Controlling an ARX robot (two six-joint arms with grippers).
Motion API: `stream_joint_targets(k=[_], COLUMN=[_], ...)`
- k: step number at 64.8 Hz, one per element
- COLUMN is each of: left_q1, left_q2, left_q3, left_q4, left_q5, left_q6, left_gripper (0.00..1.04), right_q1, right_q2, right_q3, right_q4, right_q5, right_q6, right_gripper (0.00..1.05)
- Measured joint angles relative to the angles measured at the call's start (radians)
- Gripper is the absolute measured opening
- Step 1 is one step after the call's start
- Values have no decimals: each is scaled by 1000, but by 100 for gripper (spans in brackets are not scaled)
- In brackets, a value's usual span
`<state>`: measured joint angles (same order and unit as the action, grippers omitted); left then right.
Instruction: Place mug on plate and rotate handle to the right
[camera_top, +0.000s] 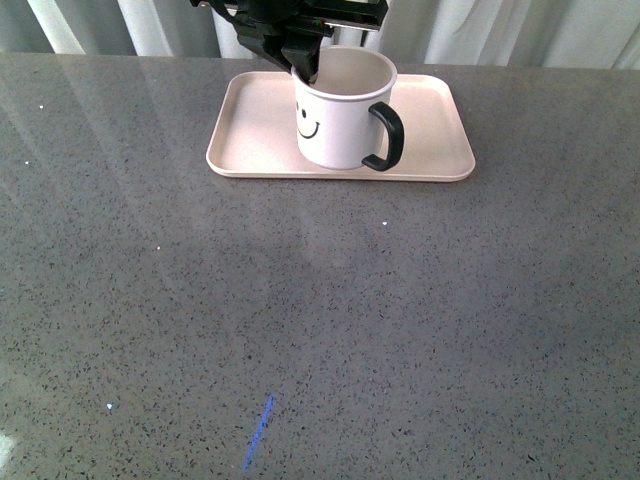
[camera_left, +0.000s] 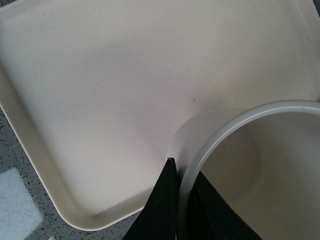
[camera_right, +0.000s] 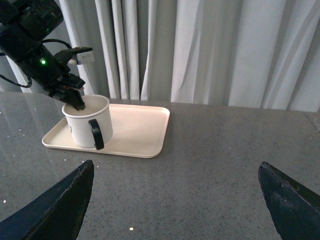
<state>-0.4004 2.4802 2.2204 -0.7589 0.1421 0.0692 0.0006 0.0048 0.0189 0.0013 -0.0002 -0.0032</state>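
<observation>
On the plate (camera_top: 250, 130), the mug (camera_top: 335, 120) is pinched at its far-left rim by the left hand (camera_top: 303, 65), handle (camera_top: 390, 135) pointed right, slightly near.

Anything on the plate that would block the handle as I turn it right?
Nothing visible. The plate is bare around the mug, and the left gripper clamps its far rim, away from the handle.

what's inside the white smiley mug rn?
One jaw of the left gripper dips inside the white ceramic smiley-face mug, clamping its rim. Otherwise only bare white wall and part of the floor show; the floor beneath that jaw is hidden.
</observation>
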Motion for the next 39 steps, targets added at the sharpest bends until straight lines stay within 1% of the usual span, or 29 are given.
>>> stream_joint_targets(k=[6, 12, 39], left_q1=[0, 0, 0], left_q2=[0, -21, -27], left_q3=[1, -41, -60], left_q4=[11, 47, 51], left_q5=[8, 11, 11], left_q6=[6, 11, 13], left_gripper=[2, 2, 2], right_q1=[0, 0, 0], right_q2=[0, 0, 0], right_q3=[0, 0, 0], right_q4=[0, 0, 0], right_q5=[0, 0, 0], right_q6=[0, 0, 0], right_gripper=[96, 96, 96])
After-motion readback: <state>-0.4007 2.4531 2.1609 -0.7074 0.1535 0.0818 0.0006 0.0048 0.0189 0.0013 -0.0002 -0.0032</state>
